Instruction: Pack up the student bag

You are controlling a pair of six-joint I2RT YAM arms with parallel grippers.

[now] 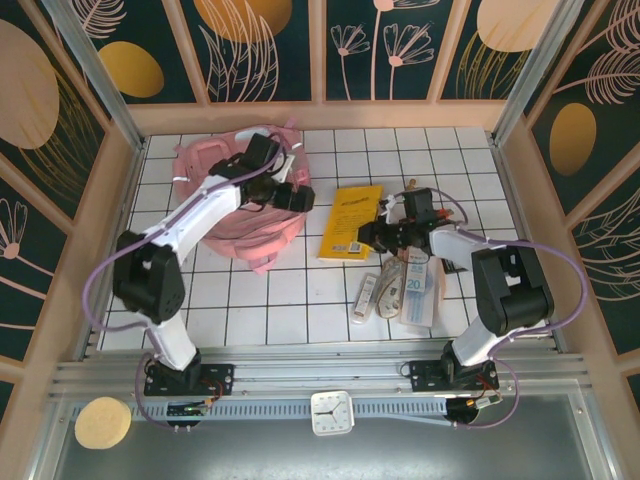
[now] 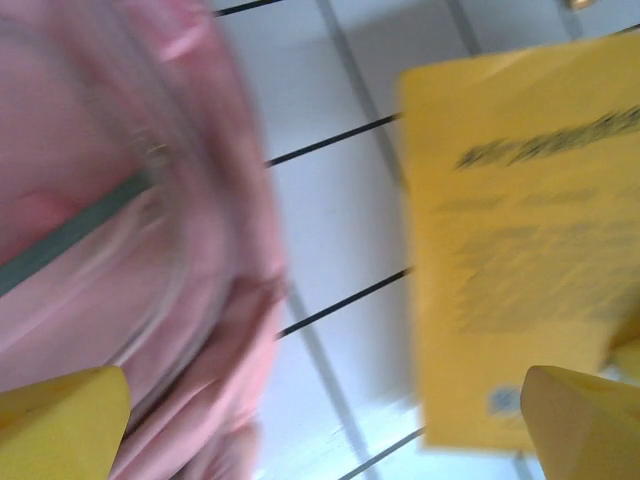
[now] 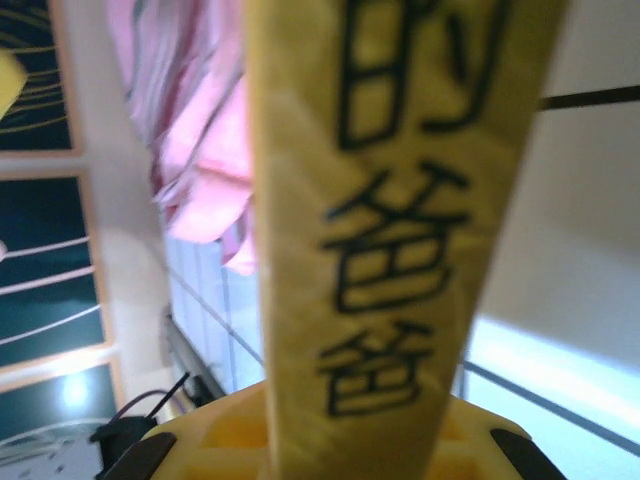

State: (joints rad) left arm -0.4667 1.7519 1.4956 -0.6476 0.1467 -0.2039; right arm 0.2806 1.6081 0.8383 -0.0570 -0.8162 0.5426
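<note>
To the left of your right gripper (image 1: 372,237), past the book it holds, lies the student bag (image 1: 225,205). It is a slumped pink heap with a strap trailing toward the arm bases. It is well apart from that gripper but right beneath your left gripper (image 1: 293,197). I judge that your next move turns on this: the load has to travel leftward, and your left arm is the nearer one to the bag. You cannot tell from here whether the bag's mouth gapes.

Between the two grippers is the yellow book (image 1: 350,215), its long axis running away from the bases with a slight tilt. Your right gripper is clenched on the book's near right edge. In the right wrist view the book rises from between the jaws as a narrow yellow strip, with the bag off to its left.

Your right arm reaches forward and inward, its elbow bent. Your left arm stretches long over the bag's right edge with its jaws released wide. Its fingertips (image 2: 60,425) sit at either side of the wrist view with nothing gripped, bag to the left and book to the right.
</note>
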